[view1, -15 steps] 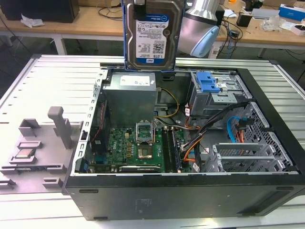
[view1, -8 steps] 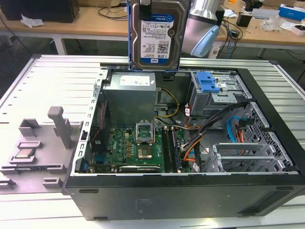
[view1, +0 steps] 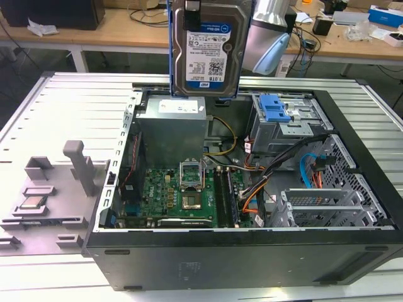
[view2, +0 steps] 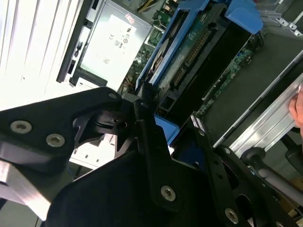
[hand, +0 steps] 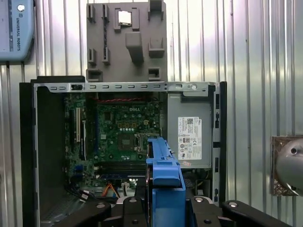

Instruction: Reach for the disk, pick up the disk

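- High over the open computer case [view1: 352,207], the disk [view1: 211,50] hangs in the air, well clear of the case and of everything inside it.
- We see its long axis standing upright in the exterior view. The white-and-blue label face is turned toward that camera, and the lower short edge points down at the grey power supply [view1: 173,129].
- The tool [view2: 166,124] is clenched on the disk's upper end. In the second wrist view its black fingers [view2: 151,142] close from both sides on the blue bracket [hand: 163,172] that frames the drive.
- In that same view the disk runs slantwise away from the tool, and we see it nearly edge-on, with its green circuit-board side showing.
- In the first wrist view the disk is fully edge-on. We make out the bracket's narrow blue end between the tool's black parts, and almost nothing of the drive's two faces.
- The exterior view cuts off the top of the disk at the picture's upper edge, so we can barely see the grip there.
- Directly beneath, the case lies on its side on the ribbed metal table [view1: 75,107], with the green motherboard [hand: 125,127] exposed.
- On the exterior view's left, just beside the case, a grey tray [view1: 50,195] carries a small square chip [view1: 33,202], well apart from the disk.
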Robot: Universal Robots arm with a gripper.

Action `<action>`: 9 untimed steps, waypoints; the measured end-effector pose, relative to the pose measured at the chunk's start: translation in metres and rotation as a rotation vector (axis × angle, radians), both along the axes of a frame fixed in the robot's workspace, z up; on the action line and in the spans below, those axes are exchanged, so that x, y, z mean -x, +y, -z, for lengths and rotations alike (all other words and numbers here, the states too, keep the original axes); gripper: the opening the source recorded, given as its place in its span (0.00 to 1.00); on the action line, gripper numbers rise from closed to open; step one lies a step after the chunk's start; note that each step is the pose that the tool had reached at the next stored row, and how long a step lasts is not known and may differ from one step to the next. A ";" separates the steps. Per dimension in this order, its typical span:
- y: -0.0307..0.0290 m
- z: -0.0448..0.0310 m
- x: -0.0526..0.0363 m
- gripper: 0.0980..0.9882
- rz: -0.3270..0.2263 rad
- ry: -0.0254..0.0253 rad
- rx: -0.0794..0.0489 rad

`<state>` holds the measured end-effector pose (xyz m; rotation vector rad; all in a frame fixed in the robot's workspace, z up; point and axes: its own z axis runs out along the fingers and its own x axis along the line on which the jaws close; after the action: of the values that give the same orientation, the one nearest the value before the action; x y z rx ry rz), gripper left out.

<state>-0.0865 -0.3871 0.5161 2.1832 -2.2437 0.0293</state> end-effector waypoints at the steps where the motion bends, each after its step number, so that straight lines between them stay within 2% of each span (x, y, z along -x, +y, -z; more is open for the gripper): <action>1: -0.0013 0.0000 0.0000 0.30 0.000 0.0000 0.000; 5: -0.0089 0.0003 0.0000 0.30 0.000 0.0000 0.000; 9: -0.0135 0.0004 0.0000 0.30 0.000 0.0000 0.000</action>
<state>-0.0864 -0.4006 0.5157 2.1832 -2.2436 0.0293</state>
